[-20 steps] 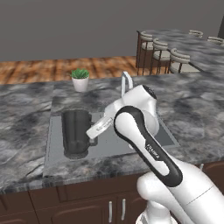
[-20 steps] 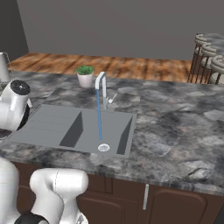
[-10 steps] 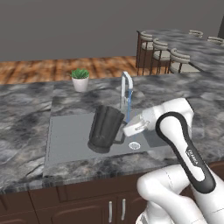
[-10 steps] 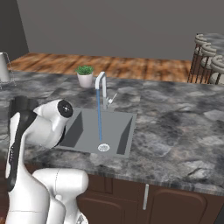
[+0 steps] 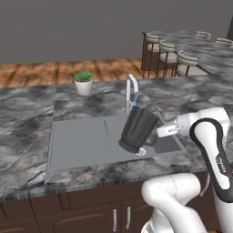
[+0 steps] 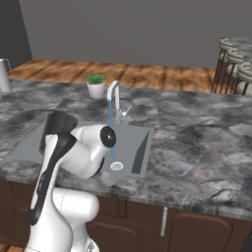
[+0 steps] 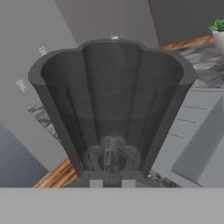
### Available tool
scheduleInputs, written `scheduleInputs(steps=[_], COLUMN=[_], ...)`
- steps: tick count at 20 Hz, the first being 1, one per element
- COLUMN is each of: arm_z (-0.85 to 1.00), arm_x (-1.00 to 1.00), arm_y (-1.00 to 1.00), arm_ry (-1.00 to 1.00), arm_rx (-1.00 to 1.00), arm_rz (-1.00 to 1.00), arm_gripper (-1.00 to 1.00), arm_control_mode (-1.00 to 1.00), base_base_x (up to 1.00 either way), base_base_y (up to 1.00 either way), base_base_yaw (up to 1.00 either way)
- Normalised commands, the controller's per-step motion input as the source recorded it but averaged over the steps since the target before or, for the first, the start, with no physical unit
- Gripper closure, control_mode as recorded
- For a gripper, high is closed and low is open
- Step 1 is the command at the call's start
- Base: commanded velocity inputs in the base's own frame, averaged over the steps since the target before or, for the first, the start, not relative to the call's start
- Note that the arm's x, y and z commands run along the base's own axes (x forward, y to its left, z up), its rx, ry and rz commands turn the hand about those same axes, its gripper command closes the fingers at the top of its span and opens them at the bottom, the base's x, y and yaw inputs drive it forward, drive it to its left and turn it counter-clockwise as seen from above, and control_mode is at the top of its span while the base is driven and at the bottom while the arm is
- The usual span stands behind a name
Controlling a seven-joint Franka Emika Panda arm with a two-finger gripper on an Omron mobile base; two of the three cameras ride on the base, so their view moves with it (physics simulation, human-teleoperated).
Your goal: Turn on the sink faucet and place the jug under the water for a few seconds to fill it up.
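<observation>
The dark ribbed jug hangs tilted over the sink, just in front of the faucet. My gripper reaches in from the right and is shut on the jug's handle side. A thin blue stream of water falls from the spout close behind the jug's rim; I cannot tell whether it enters the jug. From the right base, the faucet and water stand over the basin and its round drain, and my arm hides most of the jug. Up close, the jug stands right in front of the hand.
A small potted plant stands on the counter behind the sink. A white paper-towel roll is at the far left. Bar stools line the far counter at the right. Dark marble counter surrounds the sink.
My arm has swung right, carrying the jug from the drainboard side over to the basin by the faucet. The jug has tipped over more. The water keeps running.
</observation>
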Motion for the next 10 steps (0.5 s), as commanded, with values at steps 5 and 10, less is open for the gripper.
scheduleInputs(steps=[5, 10], arm_z=[-0.10, -0.18], arm_x=[0.07, 0.22], arm_y=[-0.70, -0.04], arm_ry=[0.00, 0.00], arm_rx=[0.01, -0.09], arm_rz=[-0.07, 0.00], arm_gripper=[1.00, 1.00], arm_control_mode=[-1.00, -1.00], base_base_x=[0.00, 0.00], base_base_y=[0.00, 0.00], base_base_yaw=[0.00, 0.00])
